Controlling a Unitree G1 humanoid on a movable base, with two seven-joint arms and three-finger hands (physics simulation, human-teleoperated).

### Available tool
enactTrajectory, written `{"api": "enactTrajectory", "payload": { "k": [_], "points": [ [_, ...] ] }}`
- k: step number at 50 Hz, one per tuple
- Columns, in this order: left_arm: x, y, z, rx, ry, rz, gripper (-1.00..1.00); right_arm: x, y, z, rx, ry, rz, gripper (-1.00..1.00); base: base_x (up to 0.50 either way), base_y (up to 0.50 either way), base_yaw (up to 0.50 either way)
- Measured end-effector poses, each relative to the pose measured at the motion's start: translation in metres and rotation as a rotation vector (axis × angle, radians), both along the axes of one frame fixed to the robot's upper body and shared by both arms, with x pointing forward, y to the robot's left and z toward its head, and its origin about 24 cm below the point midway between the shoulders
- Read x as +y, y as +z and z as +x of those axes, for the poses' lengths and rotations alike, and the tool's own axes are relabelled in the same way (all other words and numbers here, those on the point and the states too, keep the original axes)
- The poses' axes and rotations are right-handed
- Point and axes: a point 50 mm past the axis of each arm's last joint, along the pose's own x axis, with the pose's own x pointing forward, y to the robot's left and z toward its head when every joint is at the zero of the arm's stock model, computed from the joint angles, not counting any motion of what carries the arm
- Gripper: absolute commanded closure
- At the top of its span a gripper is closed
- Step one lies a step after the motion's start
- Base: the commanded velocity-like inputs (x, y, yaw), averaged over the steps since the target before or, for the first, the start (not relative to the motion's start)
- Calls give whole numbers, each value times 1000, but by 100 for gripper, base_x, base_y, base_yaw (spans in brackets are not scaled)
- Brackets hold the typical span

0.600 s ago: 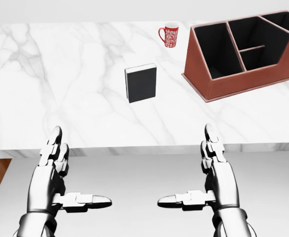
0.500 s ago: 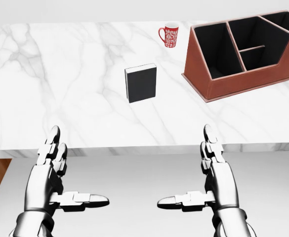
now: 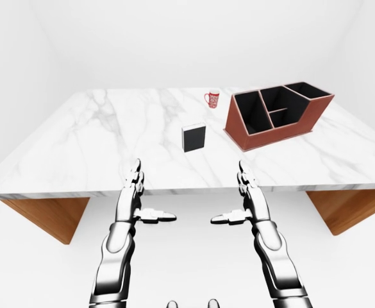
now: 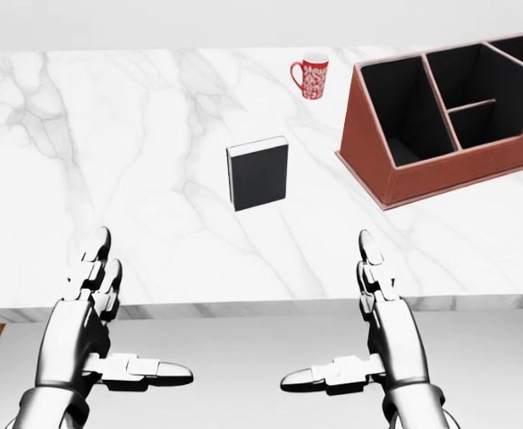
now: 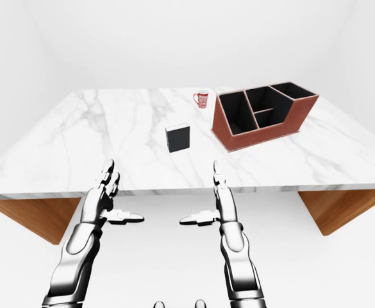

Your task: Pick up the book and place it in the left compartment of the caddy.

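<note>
Marble table (image 4: 109, 134), black book (image 4: 257, 174), unlabelled, brown caddy (image 4: 440, 174), patterned red mug (image 4: 313, 76)

A bare simulated room, perhaps an office: plain white walls, 1 marble-topped table (image 3: 110, 138) on wooden supports (image 3: 43, 215), a desk caddy (image 3: 274, 115) far right.

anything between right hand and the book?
No. In the head view only bare marble table lies between the right hand and the book; the mug and caddy sit beyond.
</note>
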Motion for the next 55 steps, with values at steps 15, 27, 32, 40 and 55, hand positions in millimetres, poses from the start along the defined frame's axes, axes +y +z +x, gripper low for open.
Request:
{"api": "enactTrajectory", "payload": {
  "k": [15, 27, 32, 40, 55],
  "points": [
    [-1, 4, -5, -17, -35, -10, -100, 2, 2, -2, -2, 18, -12, -99, 50, 2, 0],
    [-1, 3, -5, -15, -47, -10, -100, 3, 2, -3, -5, 28, -31, -98, 50, 0, 0],
    [-2, 3, -4, -13, -49, -9, -100, 4, 2, -4, -7, 32, -39, -98, 50, 0, 0],
    [-2, 3, -4, -11, -51, -7, -100, 4, 2, -4, -8, 37, -48, -98, 50, 0, 0],
    [0, 8, -2, -34, -50, -9, -100, 4, 0, 9, 23, 41, -111, -99, 40, 0, 0]
  ]
}}
